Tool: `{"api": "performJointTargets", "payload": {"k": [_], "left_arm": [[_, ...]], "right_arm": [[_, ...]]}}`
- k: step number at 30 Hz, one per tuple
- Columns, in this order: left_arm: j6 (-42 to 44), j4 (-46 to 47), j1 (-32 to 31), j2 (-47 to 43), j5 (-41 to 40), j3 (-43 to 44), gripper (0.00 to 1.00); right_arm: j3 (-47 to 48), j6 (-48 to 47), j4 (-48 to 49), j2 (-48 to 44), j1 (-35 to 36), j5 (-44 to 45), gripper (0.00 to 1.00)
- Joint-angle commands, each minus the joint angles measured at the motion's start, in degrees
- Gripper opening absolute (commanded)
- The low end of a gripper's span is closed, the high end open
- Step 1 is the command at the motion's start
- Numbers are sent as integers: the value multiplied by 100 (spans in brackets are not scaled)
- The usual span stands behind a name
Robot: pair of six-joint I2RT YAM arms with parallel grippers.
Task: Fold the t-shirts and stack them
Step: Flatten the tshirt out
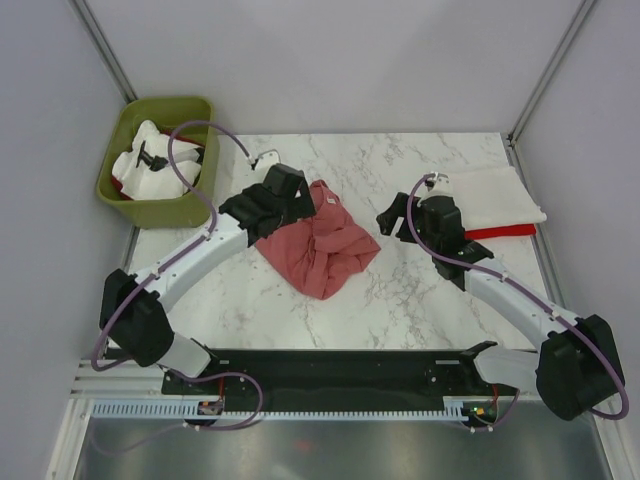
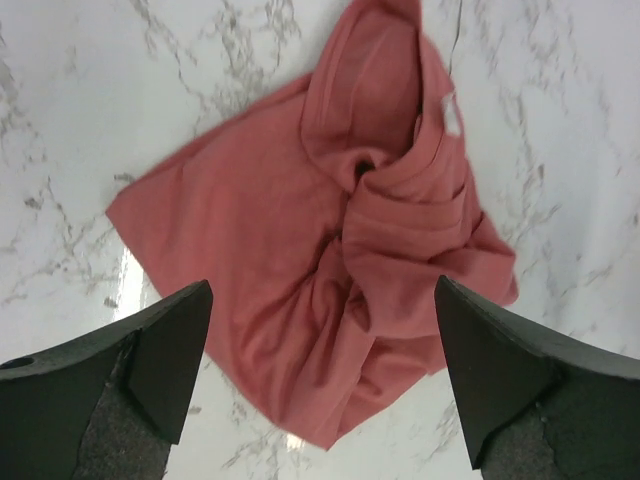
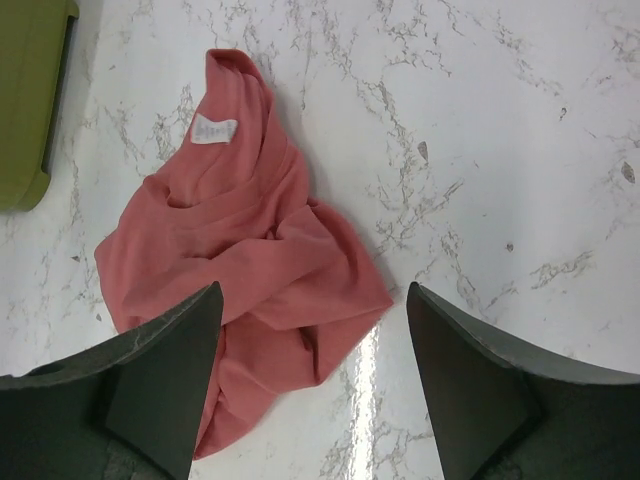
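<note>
The dusty salmon-red t-shirt (image 1: 322, 248) lies crumpled in a heap on the middle of the marble table; its white neck tag (image 3: 214, 130) faces up. My left gripper (image 1: 272, 212) hovers open and empty above the heap's left side; the cloth (image 2: 300, 220) shows between its fingers. My right gripper (image 1: 405, 215) is open and empty, just right of the heap (image 3: 240, 260) and above bare marble. A folded cream-white t-shirt (image 1: 500, 195) lies on a bright red one (image 1: 503, 232) at the far right.
A green bin (image 1: 160, 160) at the back left, also in the right wrist view (image 3: 30, 90), holds white and red cloth. Grey walls close in the table on the left, back and right. A black rail runs along the near edge.
</note>
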Motion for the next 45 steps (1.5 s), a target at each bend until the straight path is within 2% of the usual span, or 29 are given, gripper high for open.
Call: {"api": "performJointTargets", "payload": {"k": [1, 5, 7, 10, 13, 16, 18, 19, 22, 25, 29, 32, 34, 36, 40, 41, 43, 44, 45], "left_arm": [[-61, 852, -158, -784, 196, -638, 100], [9, 1818, -159, -1041, 906, -1893, 99], [166, 2346, -159, -928, 1075, -2203, 97], [263, 2514, -150, -673, 1128, -2460, 97], [229, 2349, -98, -540, 1198, -2354, 95], [-155, 2242, 51, -1057, 927, -2494, 93], [-682, 2408, 148, -1689, 645, -3037, 87], [-851, 2713, 323, -1874, 723, -3492, 83], [-1308, 3137, 903, -2332, 1310, -4066, 80], [-1608, 3200, 1220, -2342, 1654, -4217, 79], [-1880, 3375, 1335, -2210, 1954, -4375, 79], [-1863, 3516, 1379, -2131, 2033, -4367, 79], [-1846, 3516, 1380, -2122, 2033, -4367, 79], [-1793, 3516, 1388, -2140, 2033, -4367, 79], [-1608, 3516, 1379, -2149, 1989, -4340, 79], [-1547, 3516, 1379, -2149, 2007, -4332, 79], [-1512, 3516, 1379, -2078, 2094, -4305, 78], [-1451, 3516, 1379, -2052, 2138, -4288, 78], [-1415, 3516, 1371, -2008, 2165, -4253, 78]], "right_arm": [[-1, -78, 8, -69, 5, 114, 82], [87, -210, 236, 430, 5, -404, 79], [210, -280, 385, 686, 32, -806, 77], [403, -648, 544, 1187, 426, -994, 77], [807, -1105, 413, 1636, 1085, -591, 78], [1063, -1186, 325, 1909, 1385, -124, 78], [1089, -1133, 403, 1857, 1429, -27, 77], [1107, -1133, 430, 1822, 1464, 16, 77], [1351, -1230, 395, 1777, 1622, 184, 77], [1747, -1388, 114, 2092, 1842, 386, 77], [2266, -1747, -210, 2725, 2218, 490, 72], [2723, -2038, -492, 3121, 2649, 1202, 77], [3056, -2223, -650, 3410, 2774, 1623, 77], [3381, -2258, -984, 3622, 2809, 1818, 72], [3401, -2241, -1222, 3825, 2809, 2319, 62], [3375, -2223, -1275, 3808, 2801, 2476, 53], [3287, -2136, -1328, 3668, 2800, 2705, 44], [3234, -2074, -1337, 3589, 2774, 2898, 25], [3086, -2013, -1328, 3492, 2731, 2961, 16]]}}
